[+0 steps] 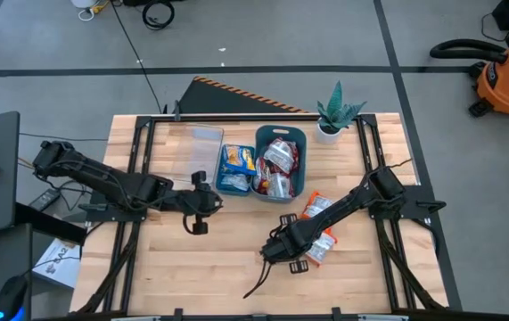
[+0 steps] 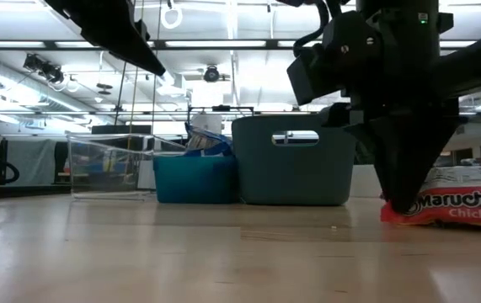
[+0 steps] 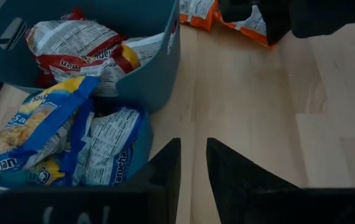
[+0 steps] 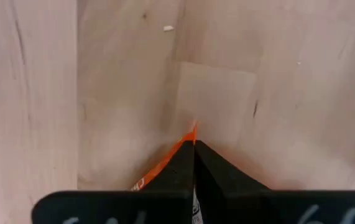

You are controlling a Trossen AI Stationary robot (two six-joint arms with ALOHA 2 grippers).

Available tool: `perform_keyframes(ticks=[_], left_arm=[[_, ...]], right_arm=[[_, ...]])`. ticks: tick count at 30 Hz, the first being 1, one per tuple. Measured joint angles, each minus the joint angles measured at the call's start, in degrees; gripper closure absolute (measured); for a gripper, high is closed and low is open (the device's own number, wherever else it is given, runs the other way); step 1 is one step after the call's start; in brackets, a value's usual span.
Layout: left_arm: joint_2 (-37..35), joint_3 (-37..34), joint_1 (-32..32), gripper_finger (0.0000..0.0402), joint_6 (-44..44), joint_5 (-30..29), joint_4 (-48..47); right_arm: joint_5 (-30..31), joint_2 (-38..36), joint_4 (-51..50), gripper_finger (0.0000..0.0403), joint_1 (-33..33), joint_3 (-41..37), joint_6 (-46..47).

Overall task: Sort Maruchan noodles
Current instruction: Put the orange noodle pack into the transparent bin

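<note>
Pale wooden counter (image 1: 227,267) seen from above, with two dark robot arms reaching inward over it. Stretched in low from the counter's right edge, the right arm bends at the elbow and tips its wrist steeply downward, so the right gripper (image 1: 280,249) meets the wood almost vertically. Its fingers (image 4: 209,171) are pressed together into a single point, pinching the corner of an orange-red noodle packet (image 4: 180,148) between them. That packet (image 2: 459,206) lies flat on the counter, trailing back under the wrist, and its label reads Maruchan Chicken in the low view. A second orange packet (image 1: 316,207) lies beside the right forearm, well behind the fingers.

Extended nearly level from the counter's left edge, the left arm holds the left gripper (image 1: 202,203) above the wood, short of the bins. Its fingers (image 3: 168,168) stand slightly apart with a narrow gap between them and hold nothing. Just ahead of them and to one side sit two containers, touching each other. The small bright blue bin (image 1: 220,183) holds yellow-and-blue noodle packets (image 3: 37,121). The larger dark teal bin (image 1: 301,178) holds red-and-white noodle packets (image 3: 71,43). A clear plastic box (image 1: 196,147) stands on the far side of the blue bin from the teal one.

Beyond the teal bin, at the back edge of the counter, stands a small potted plant (image 1: 334,114)
</note>
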Motion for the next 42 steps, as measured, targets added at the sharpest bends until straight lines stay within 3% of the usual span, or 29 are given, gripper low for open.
perform_keyframes(ticks=[7,16,20,29,36,42], left_arm=[[0.77,-0.27,0.0,0.0317,-2.93,-0.1,3.41],[4.03,-5.75,-0.04,0.0317,-4.65,0.22,14.93],[5.63,-6.01,-0.25,0.031,-7.79,0.16,19.25],[12.94,-6.1,-1.53,0.022,-10.58,0.81,30.7],[14.81,-6.1,-1.52,0.0135,-11.94,0.22,34.31],[14.78,-6.1,-0.79,0.01,-12.04,-1.55,34.92]], right_arm=[[4.51,-1.34,0.4,0.0397,0.04,2.01,-0.11],[22.85,-6.02,1.56,0.0396,0.0,6.81,-2.69],[28.03,-9.04,5.38,0.0396,-0.97,7.43,-2.92],[39.58,-12.16,14.49,0.0396,-3.5,7.45,-4.57],[40.73,-11.5,18.27,0.0396,-5.58,7.45,-4.01],[40.95,-11.47,19.87,0.0396,-5.72,7.45,-4.52]])
